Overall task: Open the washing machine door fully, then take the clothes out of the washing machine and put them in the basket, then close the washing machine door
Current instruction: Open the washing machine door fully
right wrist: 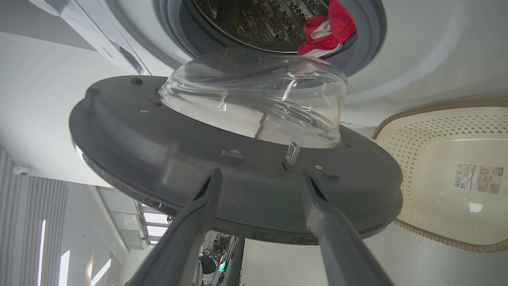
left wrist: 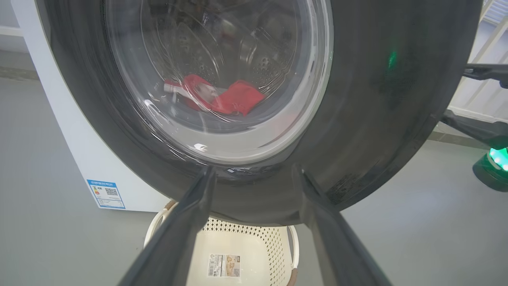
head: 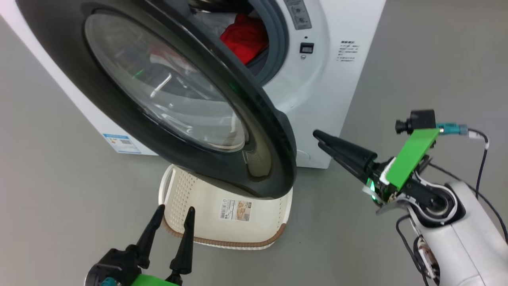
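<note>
The washing machine door (head: 119, 131), black-rimmed with a bulging glass window, stands partly open from the white washing machine (head: 349, 24). Red clothes (head: 242, 37) lie in the drum; they also show through the glass (left wrist: 234, 99) and above the bowl (right wrist: 325, 28). The cream basket (head: 190, 202) sits on the floor under the door's lower edge. My left gripper (head: 176, 208) is open, just before the basket and below the door (left wrist: 377, 99). My right gripper (head: 317, 139) hangs a little right of the door's free edge, open, its fingers (right wrist: 317, 206) spread before the door's inner face (right wrist: 158, 151), touching nothing.
Grey floor (head: 59, 198) lies free to the left and right of the machine. The door overhangs only the back part of the basket (right wrist: 436, 131). A blue label (head: 121, 143) marks the machine's lower front, and the latch socket (head: 306, 48) sits right of the drum opening.
</note>
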### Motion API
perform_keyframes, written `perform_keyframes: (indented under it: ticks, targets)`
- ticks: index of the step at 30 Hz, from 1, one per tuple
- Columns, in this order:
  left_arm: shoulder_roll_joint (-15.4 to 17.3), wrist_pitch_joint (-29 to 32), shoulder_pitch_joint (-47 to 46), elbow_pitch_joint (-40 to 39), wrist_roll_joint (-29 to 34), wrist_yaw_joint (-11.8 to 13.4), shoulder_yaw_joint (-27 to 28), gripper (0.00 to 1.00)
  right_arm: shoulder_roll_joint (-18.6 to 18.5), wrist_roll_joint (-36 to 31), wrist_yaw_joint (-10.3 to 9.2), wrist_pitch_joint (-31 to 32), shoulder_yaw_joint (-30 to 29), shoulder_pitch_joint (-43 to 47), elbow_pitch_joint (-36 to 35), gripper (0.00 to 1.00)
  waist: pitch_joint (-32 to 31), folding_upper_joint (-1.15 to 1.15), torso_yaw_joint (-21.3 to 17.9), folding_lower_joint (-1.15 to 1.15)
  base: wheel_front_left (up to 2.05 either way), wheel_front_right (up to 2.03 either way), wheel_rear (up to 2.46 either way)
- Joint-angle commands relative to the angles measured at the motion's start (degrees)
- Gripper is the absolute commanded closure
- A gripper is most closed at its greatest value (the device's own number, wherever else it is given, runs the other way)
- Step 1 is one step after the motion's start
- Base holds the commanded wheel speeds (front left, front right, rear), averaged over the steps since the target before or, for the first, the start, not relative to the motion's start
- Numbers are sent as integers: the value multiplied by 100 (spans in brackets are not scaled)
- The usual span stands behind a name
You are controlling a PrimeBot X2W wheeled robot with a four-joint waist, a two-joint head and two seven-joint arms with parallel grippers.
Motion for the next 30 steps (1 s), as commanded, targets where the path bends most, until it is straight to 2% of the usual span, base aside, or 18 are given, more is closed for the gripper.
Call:
perform_keyframes:
  ticks: [1,19,26,30]
  targets:
    - [62,-70,-15,-110,97,-75,232,0,11,17,3,-61,40,82,-146,0,-45,0,-78,0,0,0,0]
    - [62,-70,281,-82,202,-178,639,0,-100,3,3,-600,-302,1629,-236,0,-268,0,-578,0,0,0,0]
    - [62,-70,325,-70,224,-201,774,0,-136,-196,3,-1035,-356,1940,-179,0,-252,0,-738,0,0,0,0]
    - [62,-70,314,-54,228,-209,794,0,-253,-524,3,-1483,-251,2134,-189,0,-244,0,-771,0,0,0,0]
